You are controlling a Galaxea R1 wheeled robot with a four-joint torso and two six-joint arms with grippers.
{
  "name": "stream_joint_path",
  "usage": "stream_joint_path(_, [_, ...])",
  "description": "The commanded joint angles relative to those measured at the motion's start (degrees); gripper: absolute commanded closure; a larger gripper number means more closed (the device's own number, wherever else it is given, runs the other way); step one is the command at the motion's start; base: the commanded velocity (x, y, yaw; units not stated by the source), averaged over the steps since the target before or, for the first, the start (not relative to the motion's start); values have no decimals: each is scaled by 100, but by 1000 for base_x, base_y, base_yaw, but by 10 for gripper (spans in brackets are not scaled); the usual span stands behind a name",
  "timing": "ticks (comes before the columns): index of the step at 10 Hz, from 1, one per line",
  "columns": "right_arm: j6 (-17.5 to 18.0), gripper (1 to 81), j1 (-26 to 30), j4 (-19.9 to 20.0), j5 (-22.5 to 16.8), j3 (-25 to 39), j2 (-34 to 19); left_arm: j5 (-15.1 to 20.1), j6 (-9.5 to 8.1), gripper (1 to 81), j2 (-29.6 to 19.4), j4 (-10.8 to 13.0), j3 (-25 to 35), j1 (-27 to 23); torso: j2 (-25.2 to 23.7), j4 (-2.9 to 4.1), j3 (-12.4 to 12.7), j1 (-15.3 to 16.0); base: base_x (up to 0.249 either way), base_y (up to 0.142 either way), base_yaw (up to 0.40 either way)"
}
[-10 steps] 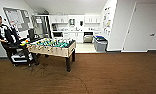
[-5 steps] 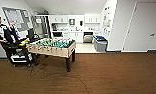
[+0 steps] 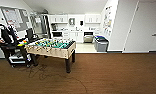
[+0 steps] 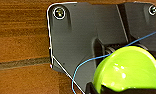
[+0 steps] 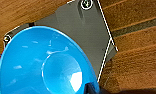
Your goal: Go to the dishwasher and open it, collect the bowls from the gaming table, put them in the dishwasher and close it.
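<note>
Blue glossy plastic bowl (image 5: 44, 62) fills the right wrist view, lime-green glossy bowl (image 4: 129, 70) the left; finger states cannot be told; no writing is legible.

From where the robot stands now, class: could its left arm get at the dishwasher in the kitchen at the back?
Probably not. The dishwasher lies far across the brown floor, and the left wrist view shows a green bowl right at the gripper. Driving closer comes first.

office break room | white kitchenette cabinets (image 3: 76, 18) | foosball table (image 3: 52, 47) | noticeboard (image 3: 15, 17)
</note>
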Motion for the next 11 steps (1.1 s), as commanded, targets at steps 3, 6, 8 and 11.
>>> stream_joint_path(3, [-5,811,171,-10,-353,13,-94,387,35,811,-61,23,-14,-223,0,0,0,0,136,0,0])
stream_joint_path(6, [-5,811,162,-10,-353,13,-103,387,27,811,-43,23,-14,-223,0,0,0,2,137,0,0])
stream_joint_path(8, [-5,811,171,-10,-353,13,-85,387,35,811,-43,31,-14,-223,0,0,0,2,149,0,0])
stream_joint_path(11, [4,811,171,-10,-353,13,-85,387,35,811,-43,31,-14,-223,0,0,0,2,157,-74,0])
